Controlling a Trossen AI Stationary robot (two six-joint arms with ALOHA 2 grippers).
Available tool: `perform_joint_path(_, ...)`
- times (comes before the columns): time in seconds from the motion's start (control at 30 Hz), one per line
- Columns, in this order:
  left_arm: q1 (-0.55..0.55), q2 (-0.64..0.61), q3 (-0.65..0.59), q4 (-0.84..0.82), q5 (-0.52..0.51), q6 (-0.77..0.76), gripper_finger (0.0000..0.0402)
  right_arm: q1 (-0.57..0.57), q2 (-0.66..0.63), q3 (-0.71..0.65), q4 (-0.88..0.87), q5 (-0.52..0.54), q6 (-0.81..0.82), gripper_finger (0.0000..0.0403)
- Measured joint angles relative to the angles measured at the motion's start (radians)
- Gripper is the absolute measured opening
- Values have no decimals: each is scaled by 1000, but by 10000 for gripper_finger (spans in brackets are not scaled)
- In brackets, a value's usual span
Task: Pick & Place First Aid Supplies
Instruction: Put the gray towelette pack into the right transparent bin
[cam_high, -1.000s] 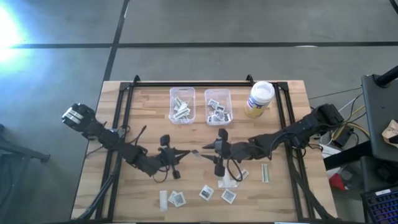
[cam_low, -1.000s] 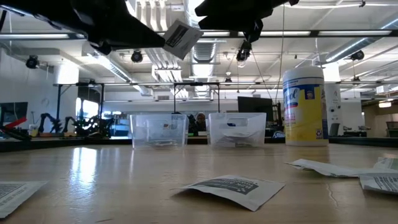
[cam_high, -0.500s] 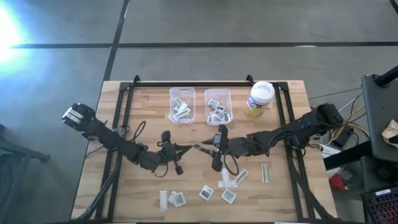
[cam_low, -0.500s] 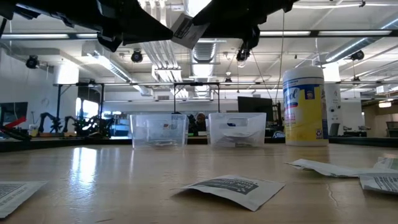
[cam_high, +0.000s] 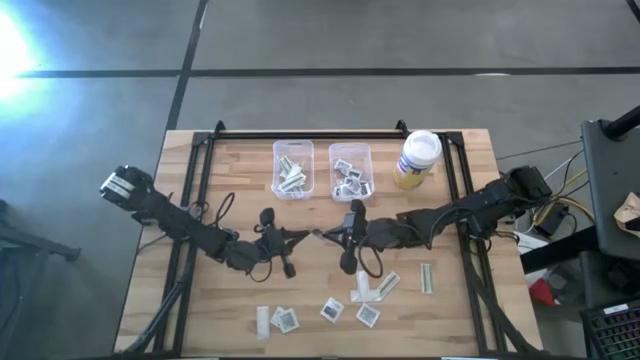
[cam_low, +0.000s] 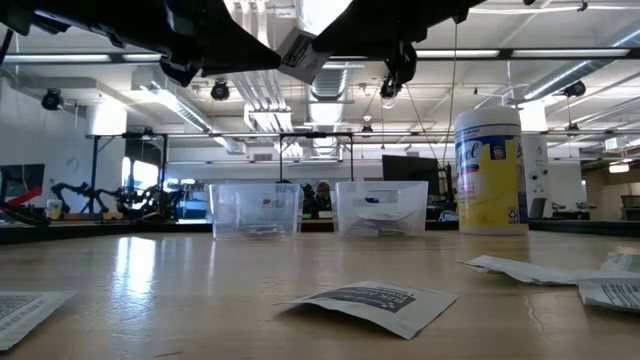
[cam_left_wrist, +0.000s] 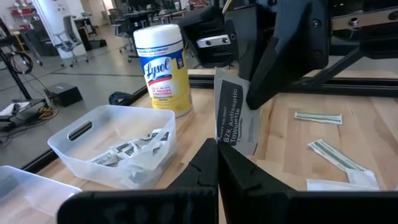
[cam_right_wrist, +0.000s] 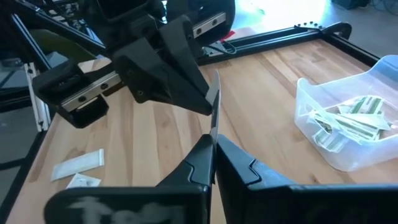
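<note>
A white packet with dark print (cam_high: 315, 236), one of the first aid supplies, hangs in the air over the table's middle. My left gripper (cam_high: 303, 237) is shut on it from the left and my right gripper (cam_high: 328, 236) from the right. The low view shows the packet (cam_low: 300, 52) high above the tabletop. More packets and strips (cam_high: 331, 309) lie flat near the table's near edge. Two clear bins (cam_high: 293, 168) (cam_high: 351, 170) at the far side hold several packets. My left gripper pinches the packet's near end (cam_left_wrist: 225, 142) between its two fingers, coming about level from the table's left. The packet stands on edge, lifted clear of the table. My right gripper pinches the packet's opposite end (cam_right_wrist: 213, 127) between its two fingers, coming from the table's right and slanting slightly down. In its wrist view the packet shows edge-on and upright between the fingertips.
A yellow wipes jar with a white lid (cam_high: 417, 158) stands at the far right beside the bins. Black rails (cam_high: 200, 190) run along the table's left and right sides. One packet (cam_low: 375, 303) lies close in the low view.
My right gripper has come in from the right to the packet that my left gripper holds up, and has shut on its free end. The packet stays lifted clear, now held from both sides.
</note>
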Motion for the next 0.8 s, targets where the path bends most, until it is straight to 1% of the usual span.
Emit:
perform_joint_path(0.17, 0, 0, 0, -1, 1, -37, 0, 0, 0, 0, -2, -1, 8, 8)
perform_joint_path(0.33, 0, 0, 0, -1, 8, -25, 2, 0, 0, -2, -7, -1, 8, 8)
perform_joint_path(0.4, 0, 0, 0, 0, 20, -12, 9, 0, 0, -3, -26, 1, 13, 8)
perform_joint_path(0.5, 0, 0, 0, -1, 37, 8, 35, 0, 0, -4, -59, 4, 31, 8)
perform_joint_path(0.6, 0, 0, 0, 0, 38, 16, 70, 0, 0, -4, -79, 17, 35, 8)
perform_joint_path(0.7, 0, 0, 0, -12, 37, 19, 106, -1, 0, -4, -114, 49, 39, 8)
perform_joint_path(0.8, -4, -7, 0, -43, 37, 17, 135, -9, -11, -4, -176, 103, 41, 8)
